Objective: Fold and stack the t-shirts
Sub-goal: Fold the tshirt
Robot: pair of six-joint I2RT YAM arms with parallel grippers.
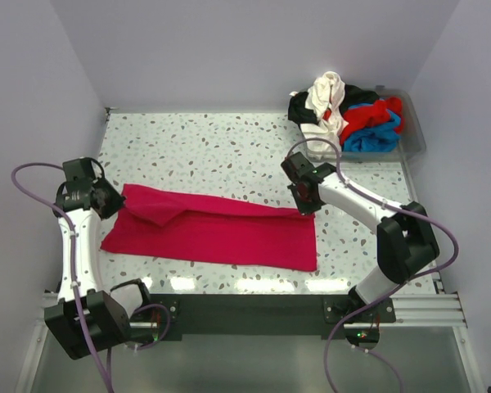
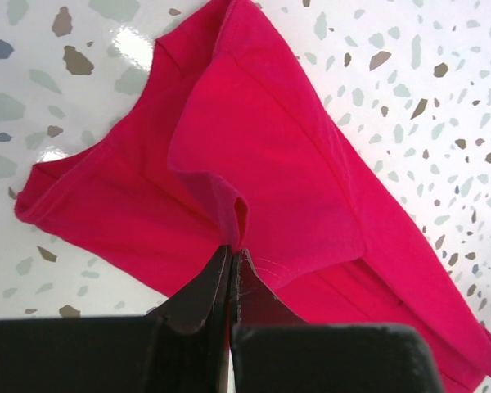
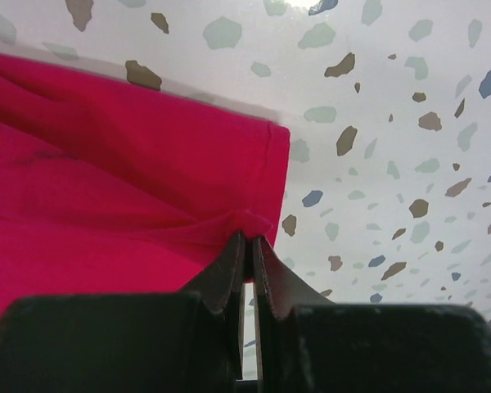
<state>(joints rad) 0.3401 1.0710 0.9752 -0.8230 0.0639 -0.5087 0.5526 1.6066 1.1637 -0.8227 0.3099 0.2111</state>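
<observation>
A red t-shirt (image 1: 217, 231) lies folded lengthwise into a long strip across the front of the table. My left gripper (image 1: 108, 199) is shut on the shirt's left end, pinching a fold of cloth (image 2: 237, 225) near the sleeve. My right gripper (image 1: 305, 199) is shut on the shirt's upper right corner (image 3: 258, 219). In the right wrist view the hemmed edge (image 3: 278, 172) hangs just past the fingertips. The right gripper sits low over the table, the left one higher.
A clear plastic bin (image 1: 413, 131) at the back right holds a heap of shirts (image 1: 348, 110) in black, white, red and blue. The table (image 1: 213, 151) is white speckled terrazzo with walls on three sides.
</observation>
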